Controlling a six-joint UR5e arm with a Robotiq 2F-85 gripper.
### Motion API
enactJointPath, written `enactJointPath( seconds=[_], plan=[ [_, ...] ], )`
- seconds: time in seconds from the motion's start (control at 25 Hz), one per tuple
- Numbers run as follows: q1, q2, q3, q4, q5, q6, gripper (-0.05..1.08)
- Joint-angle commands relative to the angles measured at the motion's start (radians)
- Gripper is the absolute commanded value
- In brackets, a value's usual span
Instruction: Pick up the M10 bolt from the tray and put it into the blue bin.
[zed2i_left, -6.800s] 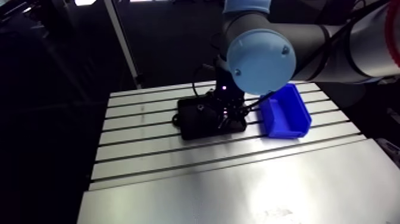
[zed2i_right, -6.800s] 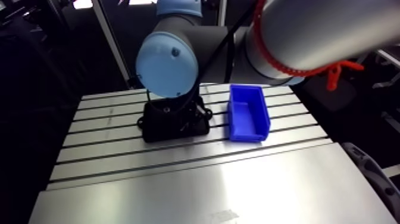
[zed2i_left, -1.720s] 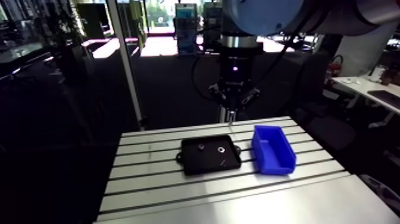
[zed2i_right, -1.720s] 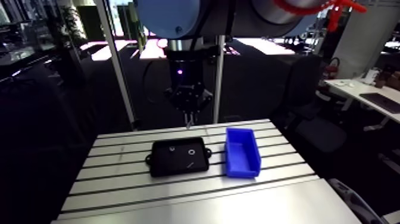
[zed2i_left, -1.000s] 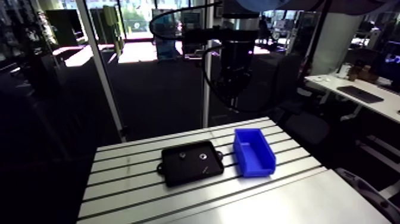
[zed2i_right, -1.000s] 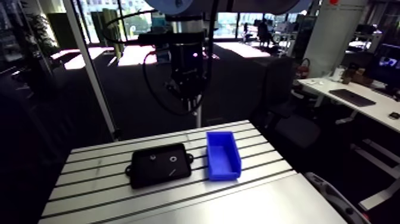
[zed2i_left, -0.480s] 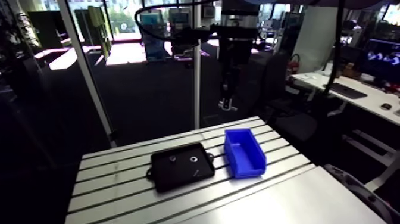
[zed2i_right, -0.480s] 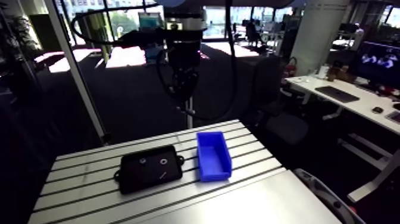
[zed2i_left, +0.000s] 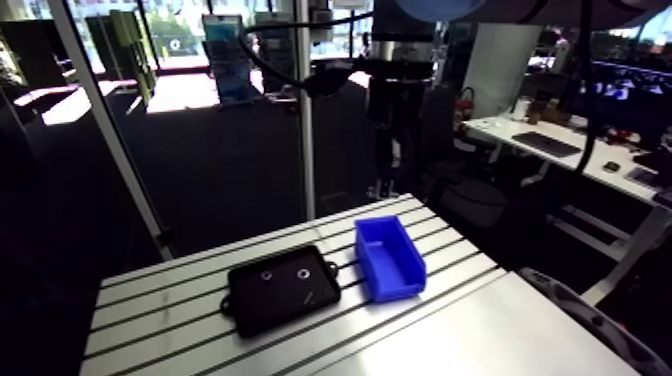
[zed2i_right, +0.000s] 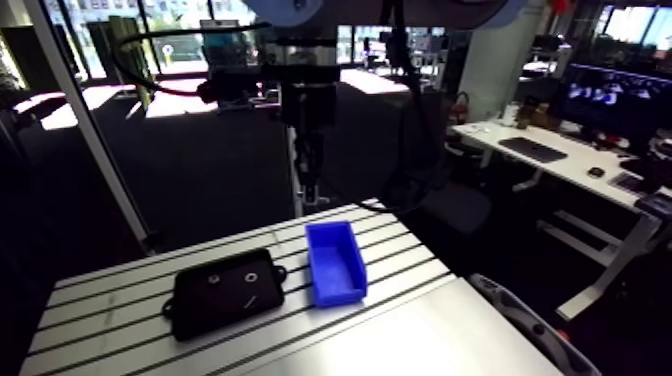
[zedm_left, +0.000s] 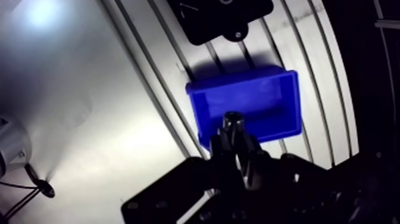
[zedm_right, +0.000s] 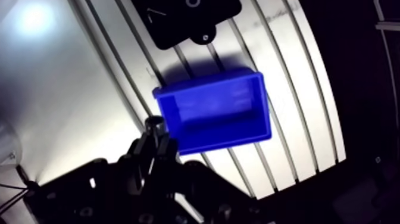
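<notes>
In the wrist view my gripper (zedm_left: 234, 136) is shut on the M10 bolt (zedm_left: 233, 121), whose dark end sticks out past the close-set fingertips. It hangs high above the table, over the near-side wall of the blue bin (zedm_left: 247, 104). The bin's inside looks bare. Beyond the bin lies the black tray (zedm_left: 202, 22). In the arm view the blue bin (zed2i_left: 390, 258) stands just right of the black tray (zed2i_left: 283, 290), and the wrist hangs far above them.
The tray holds two small ring-shaped parts (zed2i_left: 266, 276) and a thin silvery piece (zed2i_left: 310, 297). The slotted table (zed2i_left: 160, 320) runs left of the tray, and a smooth plate (zed2i_left: 470, 340) covers its near side. The table's edge drops off just right of the bin.
Earlier the gripper was down in the tray; it has since risen high with the bolt and moved sideways over the bin. The arm camera rose and turned with it. Tray and bin stayed put.
</notes>
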Motion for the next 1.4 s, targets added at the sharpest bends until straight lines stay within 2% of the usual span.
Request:
enactJointPath(
  seconds=[0.04, 0.4, 0.44, 0.6, 0.8, 1.4],
  plan=[
    [-0.015, 0.017, 0.023, -0.010, -0.002, -0.029, 0.97],
    [-0.015, 0.089, 0.046, -0.126, -0.005, -0.019, 0.97],
    [-0.015, 0.095, 0.049, -0.135, -0.013, -0.019, 0.97],
    [-0.015, 0.117, 0.065, -0.185, -0.063, -0.017, 0.97],
    [-0.015, 0.137, 0.082, -0.230, -0.082, -0.019, 0.96],
    [-0.022, 0.226, 0.117, -0.325, -0.083, -0.016, 0.96]
  ],
)
